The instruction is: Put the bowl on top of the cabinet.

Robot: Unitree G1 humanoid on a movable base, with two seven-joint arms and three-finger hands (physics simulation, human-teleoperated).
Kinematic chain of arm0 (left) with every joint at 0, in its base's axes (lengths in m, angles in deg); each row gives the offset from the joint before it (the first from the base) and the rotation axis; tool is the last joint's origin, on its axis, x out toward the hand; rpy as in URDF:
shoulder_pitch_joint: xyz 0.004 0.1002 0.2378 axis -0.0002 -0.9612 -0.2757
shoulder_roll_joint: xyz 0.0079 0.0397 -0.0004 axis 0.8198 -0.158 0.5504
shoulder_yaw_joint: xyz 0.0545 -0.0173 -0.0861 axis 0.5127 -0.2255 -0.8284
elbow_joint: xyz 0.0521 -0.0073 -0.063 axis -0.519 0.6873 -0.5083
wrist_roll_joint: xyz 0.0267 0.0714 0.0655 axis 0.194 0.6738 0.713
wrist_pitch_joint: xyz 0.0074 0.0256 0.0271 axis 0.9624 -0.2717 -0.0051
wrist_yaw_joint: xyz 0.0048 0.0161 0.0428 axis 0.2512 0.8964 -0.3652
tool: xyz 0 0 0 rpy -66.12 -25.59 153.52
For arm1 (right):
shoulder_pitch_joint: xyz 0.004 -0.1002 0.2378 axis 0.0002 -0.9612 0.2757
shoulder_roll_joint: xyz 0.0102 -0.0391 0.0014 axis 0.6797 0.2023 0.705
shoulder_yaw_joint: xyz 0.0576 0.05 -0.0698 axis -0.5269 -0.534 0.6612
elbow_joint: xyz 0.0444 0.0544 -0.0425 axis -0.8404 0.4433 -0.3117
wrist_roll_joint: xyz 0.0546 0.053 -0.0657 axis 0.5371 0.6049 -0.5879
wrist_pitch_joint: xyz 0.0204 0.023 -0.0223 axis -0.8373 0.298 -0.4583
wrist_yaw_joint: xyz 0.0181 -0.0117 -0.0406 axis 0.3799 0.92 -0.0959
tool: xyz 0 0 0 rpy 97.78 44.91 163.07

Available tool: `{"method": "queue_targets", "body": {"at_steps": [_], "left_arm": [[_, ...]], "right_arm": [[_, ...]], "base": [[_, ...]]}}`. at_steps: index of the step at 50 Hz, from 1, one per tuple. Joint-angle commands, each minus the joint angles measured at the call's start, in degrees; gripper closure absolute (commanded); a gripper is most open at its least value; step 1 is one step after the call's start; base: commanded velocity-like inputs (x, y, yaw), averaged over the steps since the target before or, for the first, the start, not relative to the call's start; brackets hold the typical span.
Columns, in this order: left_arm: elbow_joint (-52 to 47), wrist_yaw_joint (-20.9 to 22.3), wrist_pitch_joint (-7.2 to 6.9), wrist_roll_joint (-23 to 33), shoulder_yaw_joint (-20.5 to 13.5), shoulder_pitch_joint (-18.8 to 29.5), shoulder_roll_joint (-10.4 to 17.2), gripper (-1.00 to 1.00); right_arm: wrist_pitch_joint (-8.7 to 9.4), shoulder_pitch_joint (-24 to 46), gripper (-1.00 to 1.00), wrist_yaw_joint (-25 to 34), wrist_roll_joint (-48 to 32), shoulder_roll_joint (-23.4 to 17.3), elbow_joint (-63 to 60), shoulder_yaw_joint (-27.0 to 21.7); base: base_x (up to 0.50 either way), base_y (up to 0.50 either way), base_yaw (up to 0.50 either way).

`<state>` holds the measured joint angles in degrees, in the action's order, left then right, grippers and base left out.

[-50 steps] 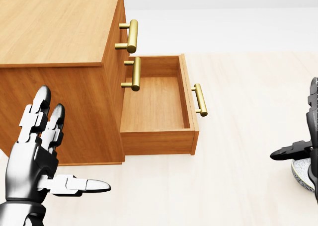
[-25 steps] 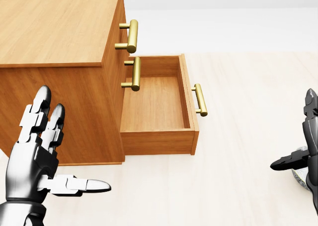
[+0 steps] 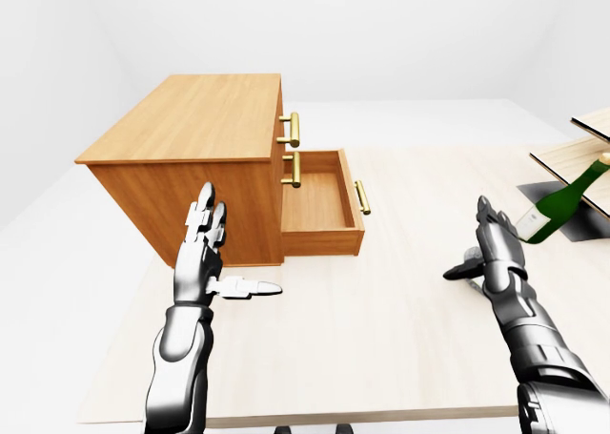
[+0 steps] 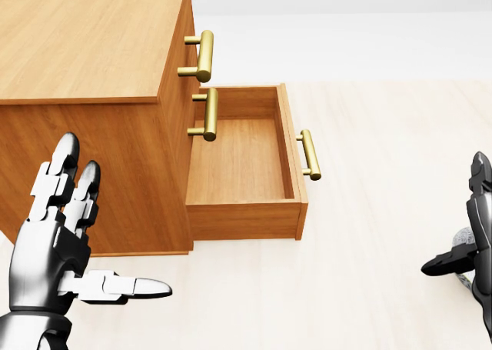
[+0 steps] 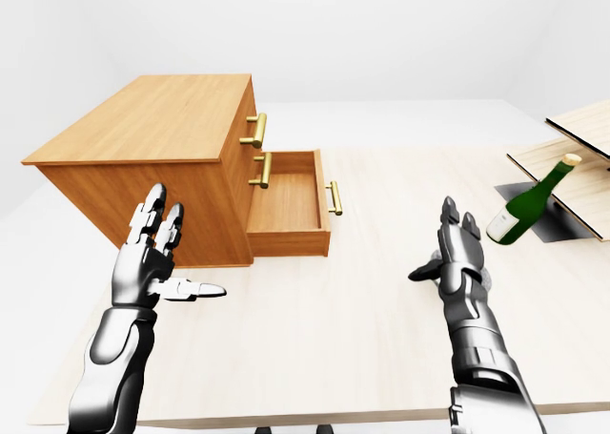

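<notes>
Silver left hand (image 3: pixel 202 262): fingers spread, holding nothing, over pale wooden table (image 3: pixel 381 348). Metallic right hand (image 3: pixel 496 262): fingers open, likewise unladen. Grey speckled bowl (image 4: pixel 460 238): mostly hidden behind right hand, apparently on table. Brown wooden cabinet (image 3: pixel 191 119): lower drawer (image 3: pixel 319 200) pulled open. Green glass bottle (image 3: pixel 558 203): tilted, far right.

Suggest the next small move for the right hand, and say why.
Probably ease the right hand down onto the bowl and close the fingers on its rim. The hand is open, and the bowl sits on the table, mostly hidden behind it and not gripped. It needs a grip before any lift to the cabinet.
</notes>
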<state>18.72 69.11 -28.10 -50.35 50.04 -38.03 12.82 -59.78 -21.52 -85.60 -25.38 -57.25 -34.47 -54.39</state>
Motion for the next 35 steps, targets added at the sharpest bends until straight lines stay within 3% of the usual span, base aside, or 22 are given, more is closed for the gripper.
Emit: {"method": "queue_targets", "body": {"at_steps": [1, 11, 35], "left_arm": [[8.50, -1.45, 0.00, 1.81, -0.34, 3.69, -0.04, -1.00], [8.51, -1.46, 0.00, 1.84, -0.30, 3.73, -0.02, -1.00], [8.47, -1.44, 0.00, 1.86, -0.12, 3.62, -0.07, -1.00]], "right_arm": [[0.00, 0.32, -1.00, -1.12, -0.50, -0.15, 2.50, 0.66], [0.00, 2.11, -1.00, -3.15, -0.76, -0.45, 8.01, 1.77], [0.00, 0.55, -1.00, -2.06, -0.96, -0.26, 6.14, 1.97]], "base": [[0.00, 0.00, 0.00], [0.00, 0.00, 0.00], [0.01, 0.00, 0.00]]}}
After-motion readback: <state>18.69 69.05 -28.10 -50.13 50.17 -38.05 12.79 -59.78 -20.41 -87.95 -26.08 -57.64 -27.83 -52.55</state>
